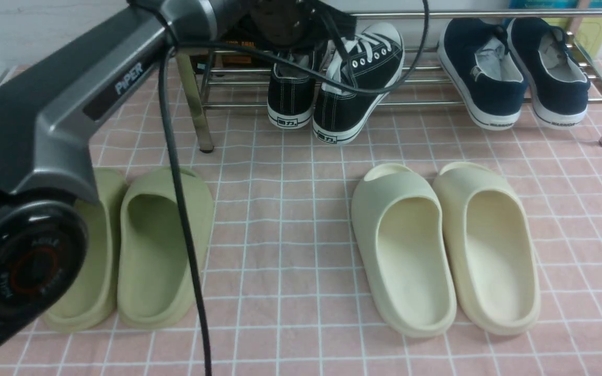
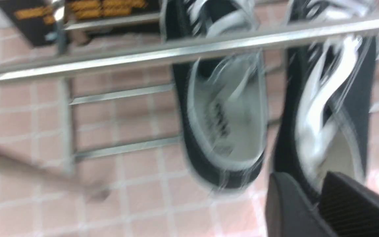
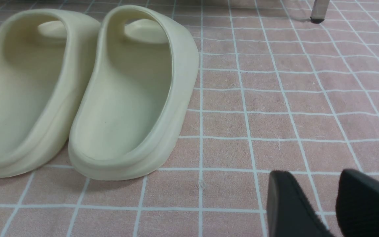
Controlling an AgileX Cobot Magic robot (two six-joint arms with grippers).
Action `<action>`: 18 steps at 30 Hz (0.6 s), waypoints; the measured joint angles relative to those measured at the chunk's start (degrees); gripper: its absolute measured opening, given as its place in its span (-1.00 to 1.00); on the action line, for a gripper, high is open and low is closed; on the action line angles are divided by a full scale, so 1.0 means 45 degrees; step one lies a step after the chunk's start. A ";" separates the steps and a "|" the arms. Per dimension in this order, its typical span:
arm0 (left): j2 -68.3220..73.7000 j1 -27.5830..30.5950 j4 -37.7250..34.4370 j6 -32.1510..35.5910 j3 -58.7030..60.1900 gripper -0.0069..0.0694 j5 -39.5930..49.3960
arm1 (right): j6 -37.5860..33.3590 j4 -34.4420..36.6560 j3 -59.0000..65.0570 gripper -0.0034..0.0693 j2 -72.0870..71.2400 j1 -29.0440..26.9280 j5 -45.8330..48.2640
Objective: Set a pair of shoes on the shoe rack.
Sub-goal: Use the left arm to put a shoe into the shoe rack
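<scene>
Two black canvas sneakers [image 1: 356,78] sit heel-down on the chrome shoe rack [image 1: 437,81], sloped bars seemingly propping them. My left jaws at one heel, blurred, can't tell grip; right jaws apart, empty.

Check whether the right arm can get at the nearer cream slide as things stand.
Probably yes. The right gripper hangs open and empty over the pink checked cloth. Only bare cloth lies between it and the cream slide, whose open heel end faces the gripper.
</scene>
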 joint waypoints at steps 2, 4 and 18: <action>0.0408 0.0000 -0.0162 0.0143 0.0000 -0.65 0.0846 | 0.0000 0.0000 0.0000 -0.25 0.0000 0.0000 0.0000; 0.0963 0.0000 -0.0563 0.0271 0.0000 -0.75 0.1206 | 0.0000 0.0000 0.0000 -0.25 0.0000 0.0000 0.0000; 0.2574 -0.0012 -0.3209 0.1444 0.0040 -0.79 -0.1369 | 0.0000 0.0000 0.0000 -0.25 0.0000 0.0000 0.0000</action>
